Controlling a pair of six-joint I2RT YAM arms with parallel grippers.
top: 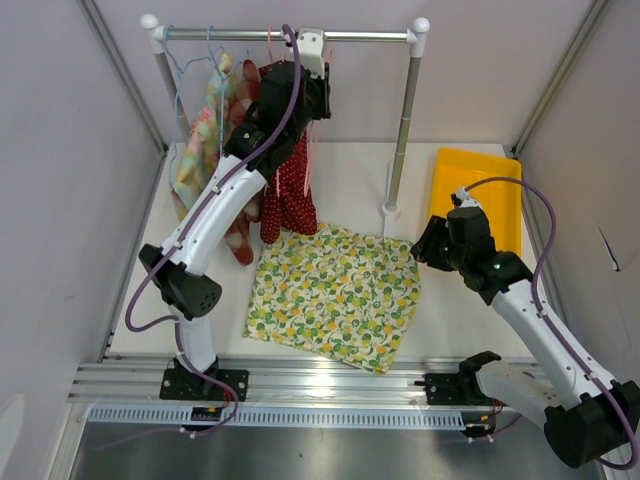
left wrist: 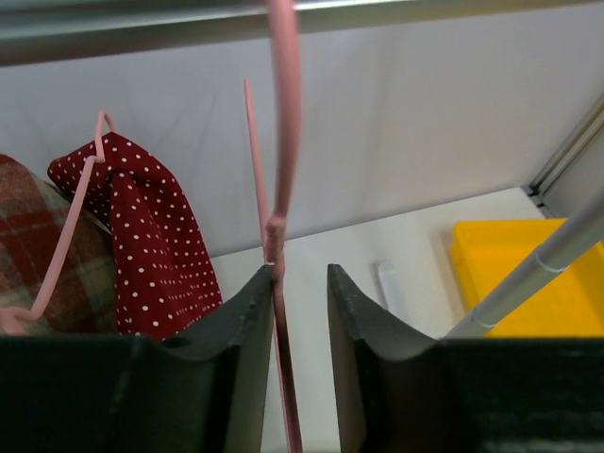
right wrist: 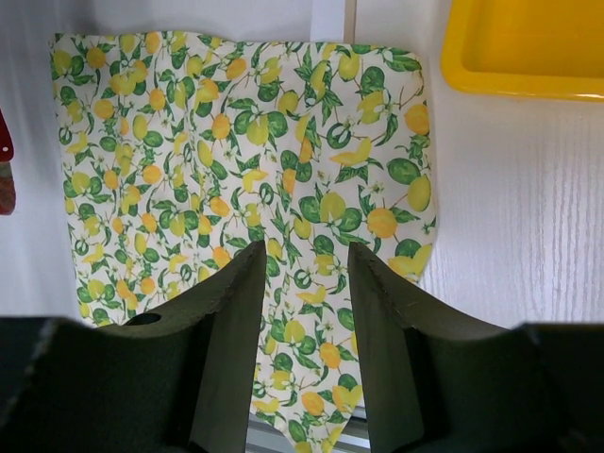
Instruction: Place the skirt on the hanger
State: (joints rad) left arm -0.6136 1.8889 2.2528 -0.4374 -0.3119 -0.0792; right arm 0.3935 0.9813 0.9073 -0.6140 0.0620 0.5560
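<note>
The lemon-print skirt (top: 335, 295) lies flat on the table, and it also shows in the right wrist view (right wrist: 245, 160). An empty pink hanger (left wrist: 283, 142) hangs from the rail (top: 350, 36). My left gripper (top: 305, 85) is raised to the rail; in its wrist view the left gripper (left wrist: 300, 274) is open, with the hanger's neck between the jaws, against the left finger. My right gripper (top: 425, 245) is open and empty above the skirt's right edge, also seen in the right wrist view (right wrist: 307, 250).
A red polka-dot garment (top: 290, 190) and other clothes (top: 200, 130) hang on the rail's left side. The rack's right post (top: 405, 120) stands just behind the skirt. A yellow tray (top: 480, 185) sits at the back right.
</note>
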